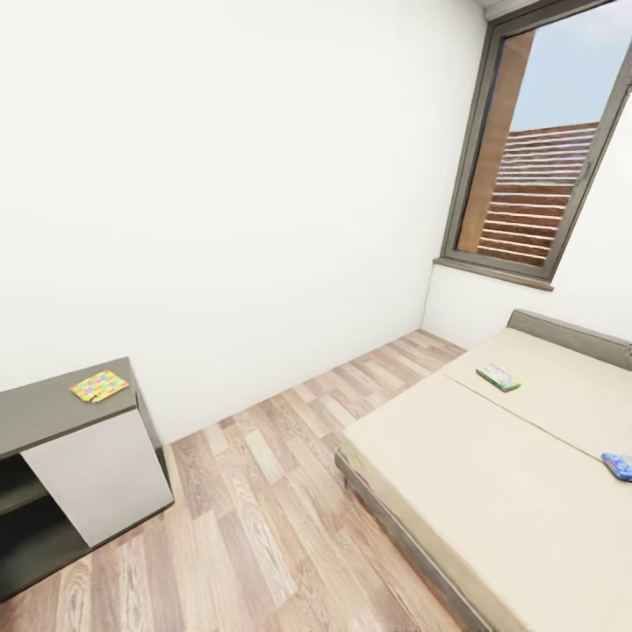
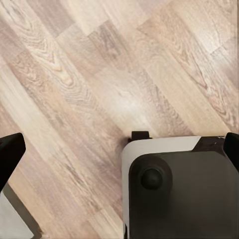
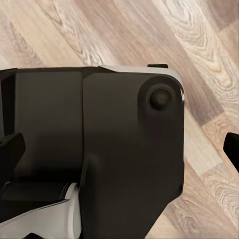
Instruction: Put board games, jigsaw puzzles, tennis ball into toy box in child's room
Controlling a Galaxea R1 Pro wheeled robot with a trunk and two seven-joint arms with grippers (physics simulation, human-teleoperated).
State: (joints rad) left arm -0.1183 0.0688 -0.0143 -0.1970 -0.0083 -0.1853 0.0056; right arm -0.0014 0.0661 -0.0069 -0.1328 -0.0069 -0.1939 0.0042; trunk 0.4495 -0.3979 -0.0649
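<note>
Head view: wood-plank floor [image 1: 263,491] running through the middle of the room, white walls behind, tall dark-framed window [image 1: 544,149] at 1 o'clock.

At 8 o'clock, dark grey cabinet [image 1: 53,412] with a white door [image 1: 101,478]; one jigsaw puzzle [image 1: 99,385] lying flat on its top, near the back right corner, acting as a low tabletop here.

At 4 o'clock, bed [image 1: 491,491] with beige mattress and grey frame. Two board games on it, well apart: green-edged board game [image 1: 498,377] near the headboard at about 3 o'clock, blue board game [image 1: 618,465] at the frame's right edge, cut off by it.

Left wrist view: left pincer [image 2: 119,149] over bare floor planks, dark fingertips [image 2: 10,154] at opposite edges of the picture, spread wide, nothing between them; part of the robot's grey-and-white base [image 2: 179,194] below.

Right wrist view: right pincer [image 3: 124,149] likewise spread wide and empty, fingertips [image 3: 9,149] at either edge, above the dark base housing [image 3: 99,149] and floor.

Both pincers well apart from puzzle and games.
</note>
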